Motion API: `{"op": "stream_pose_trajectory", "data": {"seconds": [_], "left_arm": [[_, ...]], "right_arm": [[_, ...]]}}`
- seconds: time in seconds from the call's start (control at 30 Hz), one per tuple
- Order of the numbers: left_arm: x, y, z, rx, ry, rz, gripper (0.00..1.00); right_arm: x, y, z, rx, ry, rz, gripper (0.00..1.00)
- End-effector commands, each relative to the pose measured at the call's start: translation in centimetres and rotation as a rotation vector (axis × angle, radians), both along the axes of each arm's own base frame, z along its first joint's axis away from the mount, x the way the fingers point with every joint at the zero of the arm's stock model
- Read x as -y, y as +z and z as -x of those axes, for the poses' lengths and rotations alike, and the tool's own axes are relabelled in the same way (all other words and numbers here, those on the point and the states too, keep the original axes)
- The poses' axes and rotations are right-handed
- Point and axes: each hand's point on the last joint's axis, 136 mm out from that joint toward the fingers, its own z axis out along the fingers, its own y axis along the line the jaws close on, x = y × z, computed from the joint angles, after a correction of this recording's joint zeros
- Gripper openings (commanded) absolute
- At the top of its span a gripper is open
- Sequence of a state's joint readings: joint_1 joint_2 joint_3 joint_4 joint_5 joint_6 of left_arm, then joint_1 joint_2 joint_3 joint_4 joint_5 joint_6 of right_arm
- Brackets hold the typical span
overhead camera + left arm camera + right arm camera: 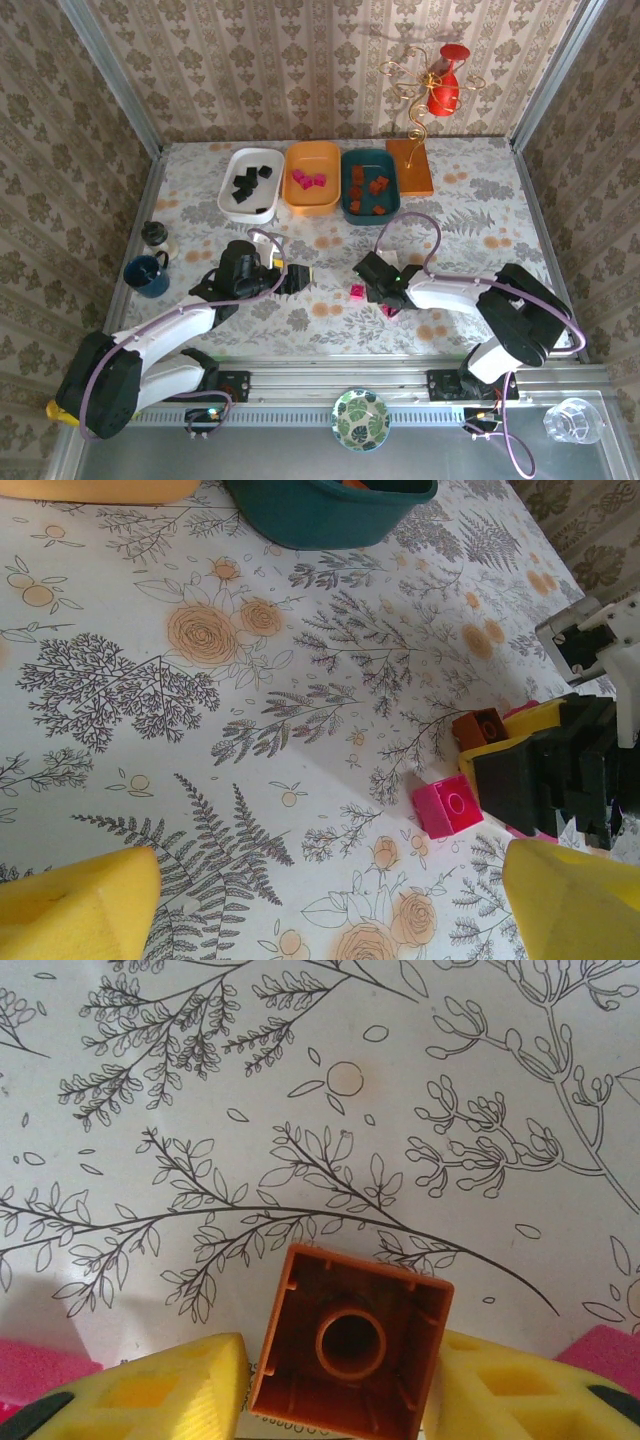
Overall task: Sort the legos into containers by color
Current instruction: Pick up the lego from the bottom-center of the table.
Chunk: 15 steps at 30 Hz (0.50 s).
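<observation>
At the far side of the flowery table (470,215), seen from above, sit three smooth plastic trays with round corners. The white tray (228,182) holds black legos (248,183). The orange-yellow tray (312,207) holds pink legos (308,179). The teal tray (346,185) holds orange-brown legos (368,190). Nearer the arms, a loose pink lego (357,292) lies just beside the right gripper (380,295).

From the left wrist, the left gripper (330,900) has its soft yellow fingers (80,905) wide apart with nothing between them. The loose pink lego is a small shiny cube with a round tube in its hollow side.

From the right wrist, the right gripper has its open yellow fingers around an orange-brown lego (350,1345). Its hollow underside shows, with a round tube in the middle. I think this is the picking-up step. Next it should close its fingers on the lego.
</observation>
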<state>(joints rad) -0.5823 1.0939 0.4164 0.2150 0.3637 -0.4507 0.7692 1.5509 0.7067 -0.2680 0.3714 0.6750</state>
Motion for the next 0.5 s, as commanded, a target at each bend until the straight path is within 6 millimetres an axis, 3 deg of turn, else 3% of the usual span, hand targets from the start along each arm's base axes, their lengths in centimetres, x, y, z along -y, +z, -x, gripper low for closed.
{"op": "stream_pose_trajectory", "data": {"seconds": [0.0,0.27,0.33,0.47], "left_arm": [[0.1,0.2,-0.2,0.024,-0.007,-0.017,0.90],[-0.3,-0.1,-0.3,0.025,0.007,-0.045,0.90],[-0.8,-0.1,-0.6,0.037,0.033,-0.057,0.90],[-2.3,-0.2,-1.4,0.039,0.111,-0.054,0.90]], "right_arm": [[0.0,0.4,-2.4,0.066,-0.031,0.005,0.50],[-0.7,1.2,-4.2,0.097,-0.003,-0.007,0.36],[-1.7,2.9,-5.2,0.148,0.026,-0.037,0.33],[-4.9,8.3,-8.4,0.309,0.079,-0.169,0.32]]}}
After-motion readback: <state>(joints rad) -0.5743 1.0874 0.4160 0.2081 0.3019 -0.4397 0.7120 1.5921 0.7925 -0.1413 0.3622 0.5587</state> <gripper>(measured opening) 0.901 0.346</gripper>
